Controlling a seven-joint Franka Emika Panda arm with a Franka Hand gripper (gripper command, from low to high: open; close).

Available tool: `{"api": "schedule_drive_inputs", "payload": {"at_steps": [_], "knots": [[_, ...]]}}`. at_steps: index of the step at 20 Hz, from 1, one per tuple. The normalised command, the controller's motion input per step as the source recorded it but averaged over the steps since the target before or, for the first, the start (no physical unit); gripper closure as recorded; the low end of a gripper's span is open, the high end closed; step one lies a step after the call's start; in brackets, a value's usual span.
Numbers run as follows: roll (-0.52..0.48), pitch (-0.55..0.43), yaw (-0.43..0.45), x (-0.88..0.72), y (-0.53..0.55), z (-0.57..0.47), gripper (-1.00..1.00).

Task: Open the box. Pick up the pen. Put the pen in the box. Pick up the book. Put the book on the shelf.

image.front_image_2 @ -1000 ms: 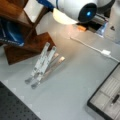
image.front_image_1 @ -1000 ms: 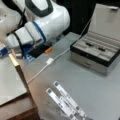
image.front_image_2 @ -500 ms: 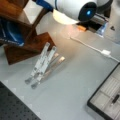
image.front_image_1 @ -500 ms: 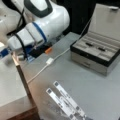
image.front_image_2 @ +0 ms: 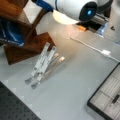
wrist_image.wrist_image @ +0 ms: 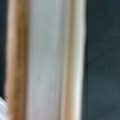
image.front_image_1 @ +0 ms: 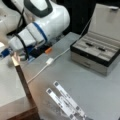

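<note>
Grey-lidded, the box (image.front_image_1: 96, 53) stands open at the right, with the pen (image.front_image_1: 90, 44) inside a compartment. Over the shelf (image.front_image_1: 15, 82) at the left hangs the arm; its gripper is mostly hidden, so I cannot tell the jaws.

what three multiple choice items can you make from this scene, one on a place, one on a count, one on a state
1. Where does the box stand in a front view?
A. right side
B. bottom left
C. on the shelf

2. How many narrow white strips lie on the table?
A. one
B. two
C. five

3. What state is the box in?
A. lid shut
B. lid up
C. upside down

Answers:
1 A, it sits at the right, across from the shelf.
2 B, a pair lies side by side.
3 B, its grey compartments show.

The gripper is only partly visible.
</note>
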Motion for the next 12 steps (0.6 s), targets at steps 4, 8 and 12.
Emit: {"api": "schedule_drive_inputs", "payload": {"at_steps": [4,8,12], "knots": [[0.202,-0.019,-0.333,0.29,0.77,0.12,-1.00],[0.228,-0.034,-0.401,0.45,0.72,0.15,-1.00],[0.304,-0.068,-0.518,0.52,0.56,0.06,-1.00]]}}
